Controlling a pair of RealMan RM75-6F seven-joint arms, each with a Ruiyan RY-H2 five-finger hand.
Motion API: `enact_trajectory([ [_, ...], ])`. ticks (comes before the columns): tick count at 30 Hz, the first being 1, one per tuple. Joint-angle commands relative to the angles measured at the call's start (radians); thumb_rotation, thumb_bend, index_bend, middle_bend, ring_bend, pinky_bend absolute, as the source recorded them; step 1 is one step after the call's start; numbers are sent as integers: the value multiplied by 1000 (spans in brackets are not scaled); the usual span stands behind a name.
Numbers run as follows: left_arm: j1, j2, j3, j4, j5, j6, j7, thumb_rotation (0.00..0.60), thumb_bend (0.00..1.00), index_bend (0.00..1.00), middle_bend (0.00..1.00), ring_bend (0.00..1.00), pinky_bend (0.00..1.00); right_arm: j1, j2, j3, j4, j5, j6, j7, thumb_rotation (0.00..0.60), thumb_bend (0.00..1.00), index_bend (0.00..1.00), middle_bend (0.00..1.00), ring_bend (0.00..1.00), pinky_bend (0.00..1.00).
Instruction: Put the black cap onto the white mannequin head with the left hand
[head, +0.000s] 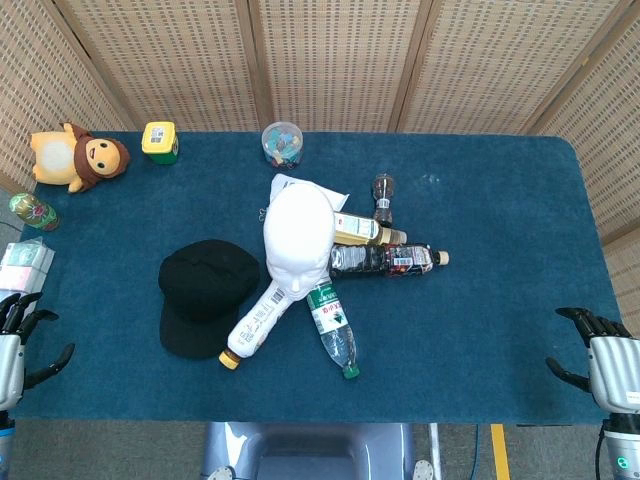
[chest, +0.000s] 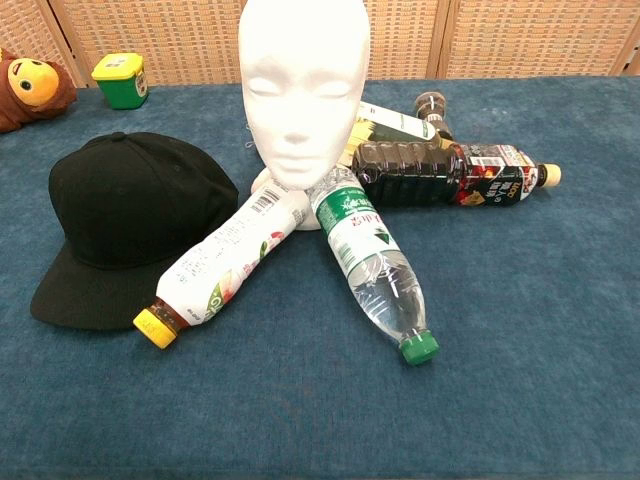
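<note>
The black cap sits flat on the desk just left of the white mannequin head, brim toward the robot. The left hand is idle at the near-left edge, fingers spread and empty, about as close as the right hand, also spread. Bottle labels are too small to read.

Bottles fanned around mannequin head; cap side open.

head view overhead, chest view low and near, both showing mannequin head
</note>
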Motion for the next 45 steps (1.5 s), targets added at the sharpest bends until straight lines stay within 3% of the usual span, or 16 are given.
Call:
enact_trajectory([
  [1, 1, -3, -1, 1, -1, -5, -1, 600, 222, 379, 207, 125, 361, 1, -1, 0, -1, 0, -2, -1, 600, 115, 291, 356, 407, 403],
  [24, 6, 57, -15, -37, 58, -4, 40, 600, 222, 417, 214, 129, 362, -27, 4, -10, 17, -25, 51, 45, 600, 115, 291, 356, 407, 403],
  [30, -19, 56, -3, -14, 109, -36, 71, 600, 223, 577, 407, 299, 474, -32, 5, -13, 20, -27, 55, 50, 600, 114, 291, 356, 407, 403],
  [37, -59, 47, 13, 8, 142, -108, 97, 600, 199, 675, 565, 425, 597, -41, 9, -13, 24, -26, 66, 61, 600, 114, 291, 356, 407, 403],
  [45, -120, -20, 37, 47, 174, -221, 137, 600, 161, 702, 616, 455, 646, -35, 4, -14, 29, -41, 66, 72, 600, 115, 291, 356, 407, 403],
])
